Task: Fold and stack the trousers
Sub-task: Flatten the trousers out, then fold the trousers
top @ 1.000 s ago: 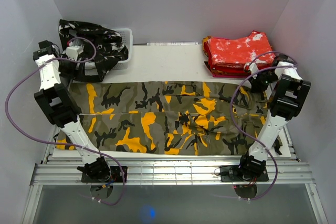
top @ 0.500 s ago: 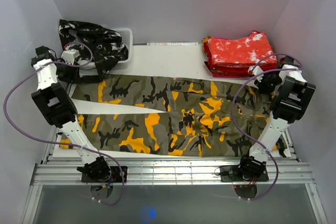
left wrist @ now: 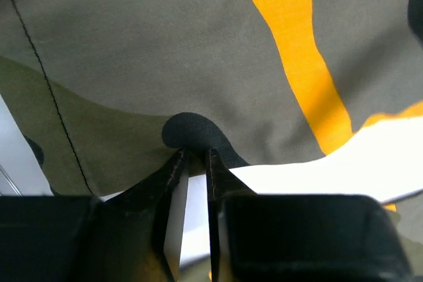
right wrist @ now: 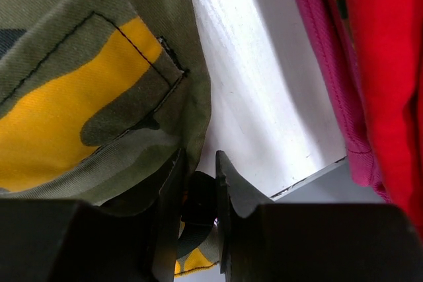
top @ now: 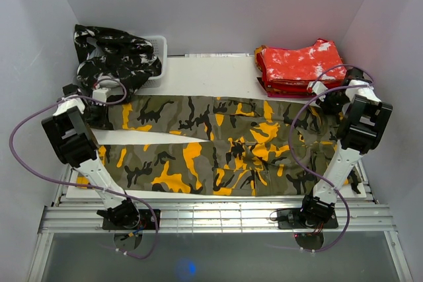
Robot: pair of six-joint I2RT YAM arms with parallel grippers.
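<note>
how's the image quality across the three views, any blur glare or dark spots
Top external view: even soft light, sharp throughout, one small blue glint at the bottom edge. Left wrist view: olive camouflage trousers crisp, left gripper a near-black silhouette, bare table blown out white. Right wrist view: pocket stitching sharp, right gripper dark and soft, red trousers heavily saturated.

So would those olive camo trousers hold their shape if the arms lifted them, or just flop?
Probably flop: the olive trousers lie flat with wrinkles, plainly soft cloth. Likely limp, since the right gripper pinches a thick, bunched fold. Pushed, they would likely bunch more, as their creases suggest.
</note>
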